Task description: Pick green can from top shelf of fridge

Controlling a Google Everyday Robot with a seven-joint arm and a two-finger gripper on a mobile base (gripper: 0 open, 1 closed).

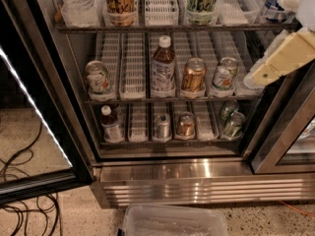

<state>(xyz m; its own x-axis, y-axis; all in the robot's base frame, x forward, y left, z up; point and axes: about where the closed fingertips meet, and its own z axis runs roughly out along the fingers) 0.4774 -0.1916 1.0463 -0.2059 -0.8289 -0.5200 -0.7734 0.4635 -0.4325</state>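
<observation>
The green can (202,0) stands upright on the top shelf (172,27) of the fridge (197,178), right of centre in a white lane tray; its top is cut off by the frame's edge. A tan-gold can (119,3) stands to its left. My gripper (275,63), cream-coloured, comes in from the right edge in front of the fridge's right side. It is lower than the top shelf, below and to the right of the green can, and apart from it.
A clear bottle (76,4) and a blue can (273,1) also stand on the top shelf. The middle rack holds white cans (98,77), a brown bottle (162,68) and a copper can (193,75). A clear bin (172,220) and cables (24,181) lie on the floor. The open door (29,102) is at the left.
</observation>
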